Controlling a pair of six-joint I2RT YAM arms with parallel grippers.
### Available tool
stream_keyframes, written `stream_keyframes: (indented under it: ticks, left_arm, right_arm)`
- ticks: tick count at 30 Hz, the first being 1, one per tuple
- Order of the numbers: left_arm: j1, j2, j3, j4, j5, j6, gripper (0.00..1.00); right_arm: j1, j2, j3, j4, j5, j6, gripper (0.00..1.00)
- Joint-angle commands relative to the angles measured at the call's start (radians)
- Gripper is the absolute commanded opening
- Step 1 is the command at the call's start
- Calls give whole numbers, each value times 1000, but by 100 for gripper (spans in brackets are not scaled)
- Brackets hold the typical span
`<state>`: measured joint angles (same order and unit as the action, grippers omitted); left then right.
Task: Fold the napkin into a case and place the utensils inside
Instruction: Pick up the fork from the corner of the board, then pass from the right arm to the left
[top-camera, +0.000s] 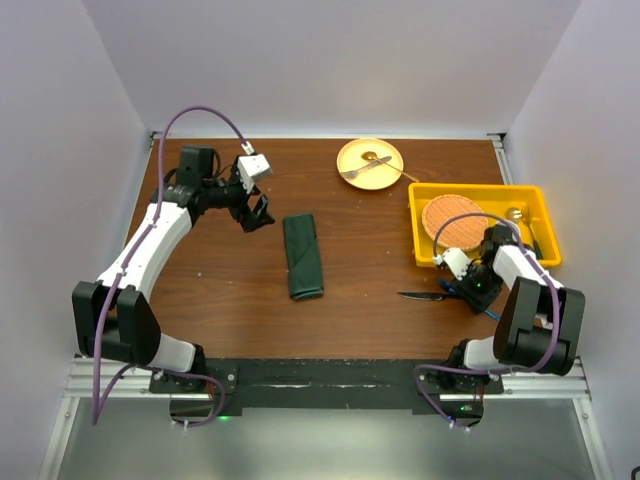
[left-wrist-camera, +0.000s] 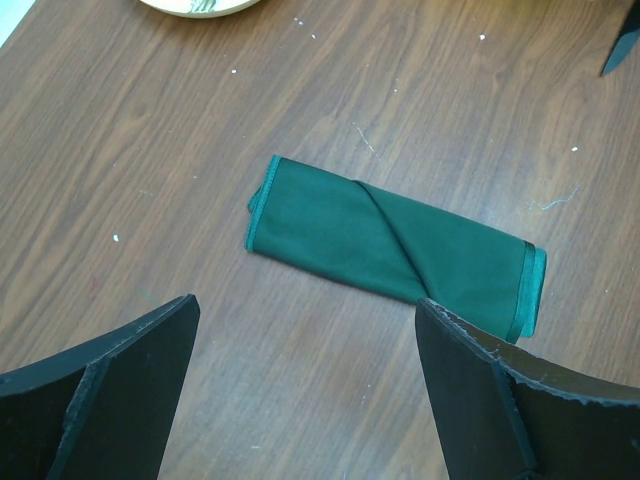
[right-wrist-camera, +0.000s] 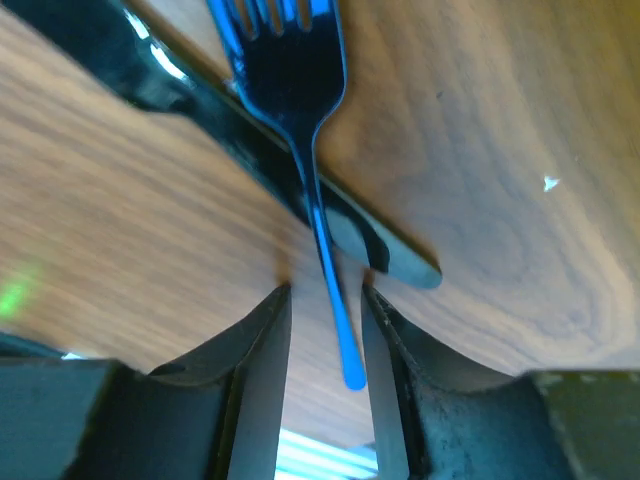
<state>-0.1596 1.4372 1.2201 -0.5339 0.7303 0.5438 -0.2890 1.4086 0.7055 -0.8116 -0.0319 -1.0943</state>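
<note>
The napkin (top-camera: 303, 257) lies folded as a narrow dark green case (left-wrist-camera: 390, 245) in the middle of the table, one flap creased diagonally across it. My left gripper (top-camera: 255, 215) hovers to the case's left, open wide and holding nothing; in the left wrist view its fingertips (left-wrist-camera: 305, 310) frame bare wood just short of the cloth. Of the utensils, the blue fork (right-wrist-camera: 325, 230) lies across the dark knife (right-wrist-camera: 240, 130) near the table's front right. My right gripper (right-wrist-camera: 325, 295) is down at the table, its jaws narrowly apart on either side of the fork's handle, with a gap showing on both sides.
A yellow plate (top-camera: 370, 158) with a metal fork sits at the back. A yellow bin (top-camera: 480, 188) holding a round woven mat (top-camera: 452, 222) stands at the right, just behind my right gripper (top-camera: 465, 283). The knife (top-camera: 425, 296) points left towards the case.
</note>
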Motion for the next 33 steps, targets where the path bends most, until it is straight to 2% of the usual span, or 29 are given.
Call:
stream_keyframes:
  ticks: [1, 3, 4, 7, 10, 15, 19, 23, 25, 27, 28, 29, 31, 32, 33]
  left_arm:
    - [-6, 6, 44, -3, 26, 24, 94]
    - [-6, 8, 44, -3, 24, 24, 94]
    - [-6, 8, 44, -3, 24, 24, 94]
    - [-6, 6, 47, -6, 21, 27, 94]
    - [-6, 11, 53, -17, 20, 36, 94]
    - [-6, 28, 74, -35, 21, 44, 94]
    - [-6, 40, 93, -37, 20, 28, 94]
    - [-6, 42, 90, 17, 14, -69, 95]
    - [-5, 38, 87, 50, 8, -135, 96]
    - [-4, 31, 68, 164, -46, -322, 99]
    - [-3, 29, 65, 201, -70, -390, 100]
    - [0, 31, 61, 259, -107, -506, 100]
    - [3, 32, 64, 301, -150, -606, 100]
    - [8, 32, 68, 327, -137, -639, 100]
    - [8, 32, 73, 340, -123, -639, 99]
  right_arm:
    - [-9, -17, -47, 92, 6, -21, 35]
    - [-9, -13, -44, 88, -3, -21, 32]
    - [-9, -10, -43, 80, 0, -22, 24]
    - [-10, -14, -46, 59, 3, -41, 10]
    - [-10, -49, -35, 10, -17, -55, 0]
    - [-9, -106, 55, -86, -85, -35, 0]
    - [-9, -180, 146, -229, -143, -41, 0]
    - [-7, -227, 268, -371, -241, -29, 0]
    - [13, -224, 360, -409, -301, 40, 0]
    - [60, -198, 446, -411, -371, 179, 0]
    - [135, -194, 472, -379, -385, 239, 0]
    - [178, -191, 494, -348, -390, 373, 0]
    - [317, -183, 535, -197, -361, 524, 0]
    - [358, -175, 543, -140, -341, 665, 0]
    - [396, -165, 561, -102, -307, 725, 0]
